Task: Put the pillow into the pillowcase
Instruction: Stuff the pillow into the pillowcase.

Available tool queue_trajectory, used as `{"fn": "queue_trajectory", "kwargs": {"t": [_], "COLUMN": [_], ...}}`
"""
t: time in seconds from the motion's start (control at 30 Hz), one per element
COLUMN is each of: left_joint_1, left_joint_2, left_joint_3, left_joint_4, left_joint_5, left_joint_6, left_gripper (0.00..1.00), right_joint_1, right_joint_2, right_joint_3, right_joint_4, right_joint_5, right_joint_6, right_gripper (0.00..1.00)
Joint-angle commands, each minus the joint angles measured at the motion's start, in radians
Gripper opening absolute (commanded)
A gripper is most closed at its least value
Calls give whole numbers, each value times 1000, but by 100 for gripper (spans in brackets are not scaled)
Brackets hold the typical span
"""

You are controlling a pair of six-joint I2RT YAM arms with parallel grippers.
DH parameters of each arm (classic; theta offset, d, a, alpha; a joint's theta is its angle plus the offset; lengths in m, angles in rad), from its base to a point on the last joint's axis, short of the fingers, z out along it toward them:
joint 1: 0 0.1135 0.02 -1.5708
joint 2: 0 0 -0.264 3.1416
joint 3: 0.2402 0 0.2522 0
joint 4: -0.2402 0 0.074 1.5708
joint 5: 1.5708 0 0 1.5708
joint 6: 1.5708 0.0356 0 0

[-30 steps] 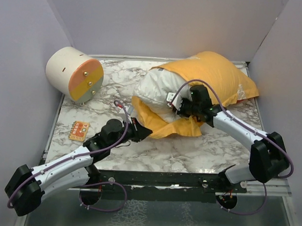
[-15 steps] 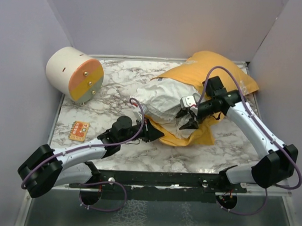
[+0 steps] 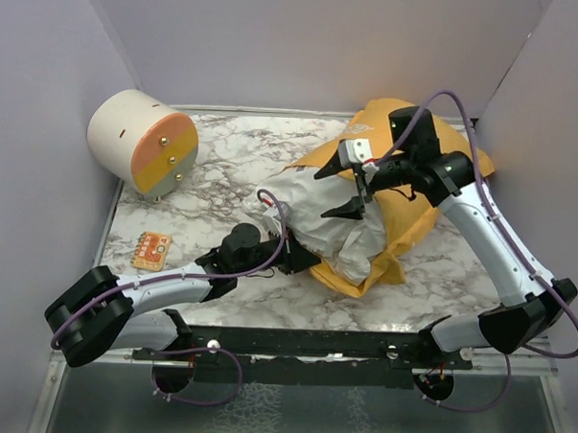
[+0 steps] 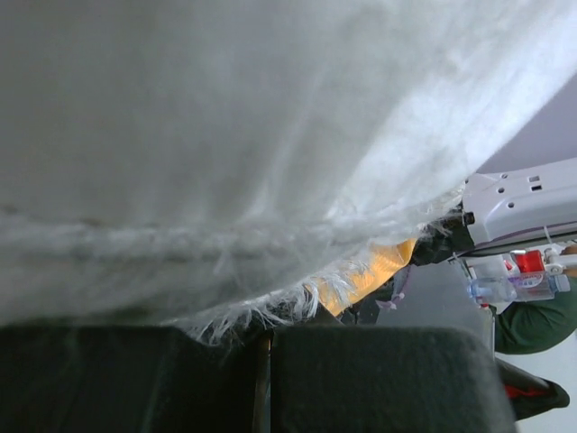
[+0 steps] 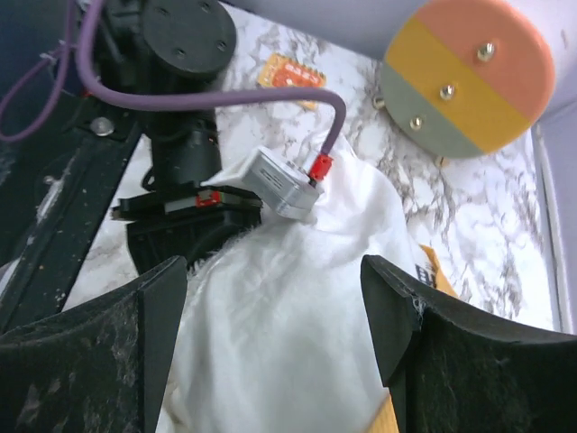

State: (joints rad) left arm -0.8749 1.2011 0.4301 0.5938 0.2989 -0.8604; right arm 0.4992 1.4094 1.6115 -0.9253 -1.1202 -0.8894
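Pillow point(image 3: 309, 203) lay right of table point(image 3: 225, 147) centre, far end inside pillowcase point(image 3: 403, 231) toward 2 o'clock, near end bare. Left gripper point(image 3: 302, 258) clamped tight at pillow's 6 o'clock edge, seemingly on yellow pillowcase; view crowded. Right gripper point(image 3: 340, 190) hung above pillow, jaws spread wide, holding nothing. Cylinder point(image 3: 144, 141) at 10 o'clock.
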Motion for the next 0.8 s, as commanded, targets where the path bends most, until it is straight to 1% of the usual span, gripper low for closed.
{"fn": "queue_trajectory", "kwargs": {"t": [0.0, 0.1, 0.2, 0.33, 0.37, 0.4, 0.47, 0.5, 0.6, 0.7, 0.77], "left_joint_1": [-12, -12, -12, -12, -12, -12, -12, -12, -12, -12, -12], "left_joint_2": [-29, -44, -59, -104, -123, -147, -198, -222, -279, -296, -290], "left_joint_3": [7, -5, -14, -30, -36, -42, -53, -59, -84, -92, -87], "left_joint_4": [146, 153, 149, 118, 100, 73, 0, -31, -78, -97, -97], "left_joint_5": [37, 33, 28, 11, 4, -8, -44, -61, -90, -97, -91], "left_joint_6": [-10, -9, -7, 2, 4, 6, 9, 8, -3, -5, -6], "left_gripper": [0, 0, 0, 0, 0, 0, 0, 0, 0, 0, 0], "right_joint_1": [89, 162, 188, 184, 166, 121, -3, -60, -152, -159, -159], "right_joint_2": [27, 16, 8, 5, 3, 1, -2, -3, -41, -94, -104], "right_joint_3": [-107, -207, -329, -482, -521, -548, -577, -591, -679, -749, -763], "right_joint_4": [214, 285, 392, 601, 658, 698, 733, 737, 769, 744, 707], "right_joint_5": [256, 396, 565, 988, 1061, 1098, 1091, 1086, 1053, 932, 861], "right_joint_6": [170, 186, 205, 210, 189, 179, 183, 179, 132, 119, 124], "right_gripper": [78, 78, 78, 76, 70, 61, 39, 30, 13, 5, 4]}}
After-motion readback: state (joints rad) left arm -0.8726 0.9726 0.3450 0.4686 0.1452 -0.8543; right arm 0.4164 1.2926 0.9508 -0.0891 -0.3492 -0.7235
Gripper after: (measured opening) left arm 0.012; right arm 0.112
